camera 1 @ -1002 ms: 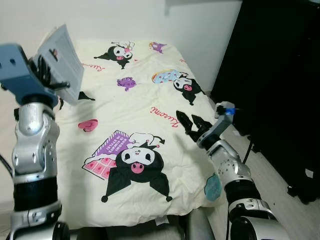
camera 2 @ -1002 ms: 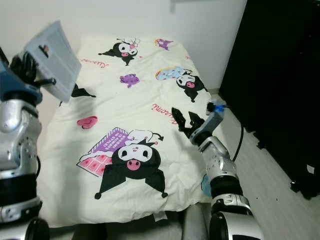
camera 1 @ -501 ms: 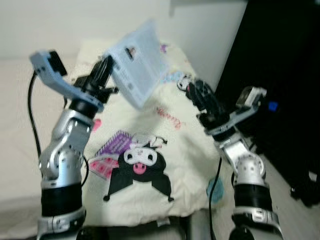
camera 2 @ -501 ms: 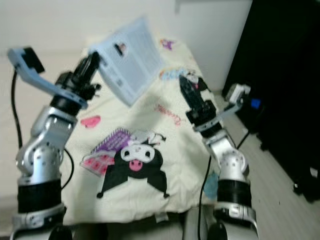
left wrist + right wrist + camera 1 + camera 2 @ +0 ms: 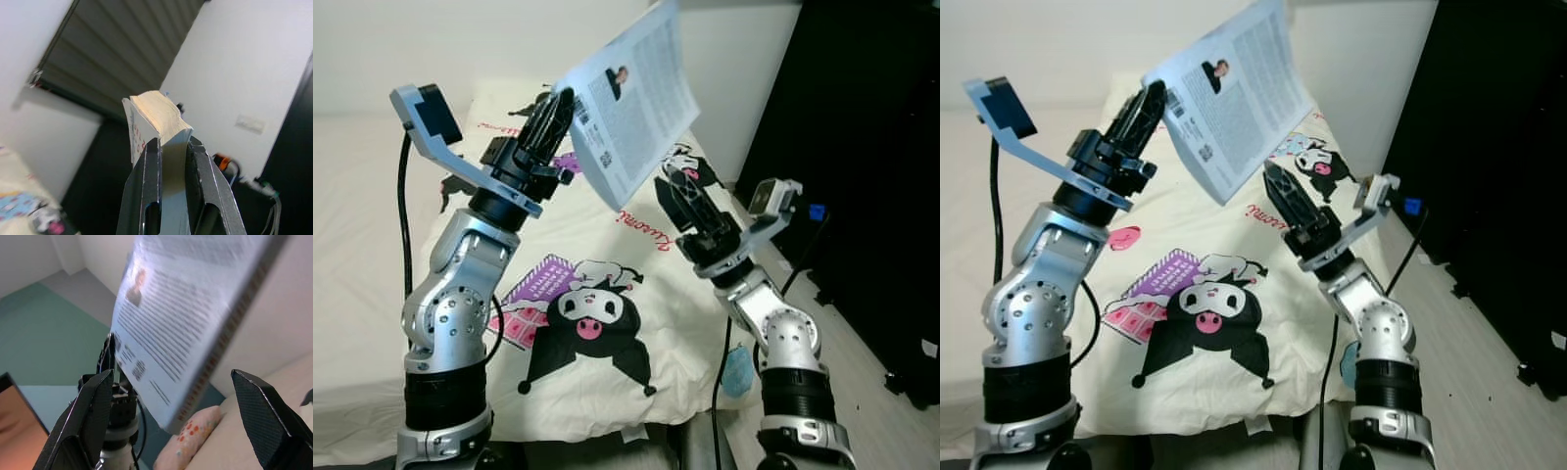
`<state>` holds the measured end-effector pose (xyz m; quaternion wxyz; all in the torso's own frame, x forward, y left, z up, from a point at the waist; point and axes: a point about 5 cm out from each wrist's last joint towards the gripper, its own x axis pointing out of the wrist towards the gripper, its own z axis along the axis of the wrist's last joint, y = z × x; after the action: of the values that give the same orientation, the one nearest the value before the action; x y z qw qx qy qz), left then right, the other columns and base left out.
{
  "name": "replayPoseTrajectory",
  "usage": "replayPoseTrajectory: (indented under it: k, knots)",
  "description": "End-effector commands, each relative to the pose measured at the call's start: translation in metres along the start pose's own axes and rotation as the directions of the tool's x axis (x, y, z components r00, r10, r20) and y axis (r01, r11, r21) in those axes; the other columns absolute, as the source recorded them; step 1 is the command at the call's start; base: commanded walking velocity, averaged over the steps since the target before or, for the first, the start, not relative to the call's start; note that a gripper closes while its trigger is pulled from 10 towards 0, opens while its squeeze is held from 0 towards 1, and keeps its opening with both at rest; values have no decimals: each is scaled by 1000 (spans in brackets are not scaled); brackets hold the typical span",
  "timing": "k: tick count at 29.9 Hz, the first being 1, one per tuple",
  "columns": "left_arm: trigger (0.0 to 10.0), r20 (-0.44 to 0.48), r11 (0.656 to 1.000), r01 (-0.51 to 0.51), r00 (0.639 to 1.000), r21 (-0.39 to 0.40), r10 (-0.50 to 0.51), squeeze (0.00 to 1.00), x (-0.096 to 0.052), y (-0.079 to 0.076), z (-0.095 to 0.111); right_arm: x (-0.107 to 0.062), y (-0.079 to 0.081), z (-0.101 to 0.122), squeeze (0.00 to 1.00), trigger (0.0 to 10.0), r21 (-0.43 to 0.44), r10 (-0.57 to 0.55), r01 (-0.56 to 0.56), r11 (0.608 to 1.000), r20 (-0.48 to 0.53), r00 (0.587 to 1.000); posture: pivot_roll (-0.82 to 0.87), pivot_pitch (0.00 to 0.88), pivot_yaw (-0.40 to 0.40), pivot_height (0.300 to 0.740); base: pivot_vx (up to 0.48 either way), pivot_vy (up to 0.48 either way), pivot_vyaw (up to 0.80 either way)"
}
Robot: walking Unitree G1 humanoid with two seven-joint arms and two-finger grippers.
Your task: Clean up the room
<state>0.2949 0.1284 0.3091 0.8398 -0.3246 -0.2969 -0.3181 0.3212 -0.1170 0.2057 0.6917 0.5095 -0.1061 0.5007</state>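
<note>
A pale blue-white paperback book (image 5: 631, 98) hangs tilted in the air above the bed, its back cover with small print and a little portrait facing me. My left gripper (image 5: 555, 106) is shut on the book's edge; the left wrist view shows both fingers (image 5: 146, 176) pinching the page block (image 5: 156, 112). My right gripper (image 5: 679, 186) is raised just under the book's lower corner, open, nothing between its fingers. In the right wrist view the book (image 5: 186, 323) lies ahead of the spread fingertips (image 5: 100, 391).
Below lies a bed (image 5: 372, 255) with a cream sheet printed with black cartoon characters. A black wardrobe (image 5: 862, 147) stands at the right, with wooden floor (image 5: 862, 392) in front. A small teal thing (image 5: 736, 370) hangs at the bed's near right corner.
My left arm has swung the book from the far left to high over the middle of the bed. My right gripper has lifted from the bed's edge to just under the book.
</note>
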Motion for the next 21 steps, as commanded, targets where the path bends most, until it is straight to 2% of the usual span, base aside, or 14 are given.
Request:
replayPoseTrajectory:
  k: [1,3,5,7,9,13,21]
  knots:
    - [10000,97,999,47,994,3,-47,0,8,-10,12,1,3,-8,0,10000,30,21,-20,999,-18,1000,-58,62,-32,520,0,0,0]
    - [10000,126,1000,11,992,6,-11,0,10,-7,14,1,2,-12,0,10000,46,18,-16,999,-30,999,-58,62,-32,520,0,0,0]
    - [10000,183,996,-93,979,-6,93,0,16,3,15,1,1,-23,0,10000,92,23,-18,996,-51,998,-57,63,-34,520,0,0,0]
    - [10000,183,996,-93,979,-6,93,0,16,3,15,1,1,-23,0,10000,92,23,-18,996,-51,998,-57,63,-34,520,0,0,0]
    - [10000,213,985,-172,962,-26,173,0,21,9,14,4,2,-33,0,10000,128,37,-29,991,-66,997,-57,63,-34,520,0,0,0]
    - [10000,222,975,-211,949,-75,222,0,27,9,6,12,6,-40,0,10000,156,68,-59,986,-51,996,-56,61,-29,520,0,0,0]
    - [10000,178,961,-229,950,-156,256,0,22,4,-21,26,13,-33,0,10000,170,123,-119,978,-17,992,-58,62,-28,520,0,0,0]
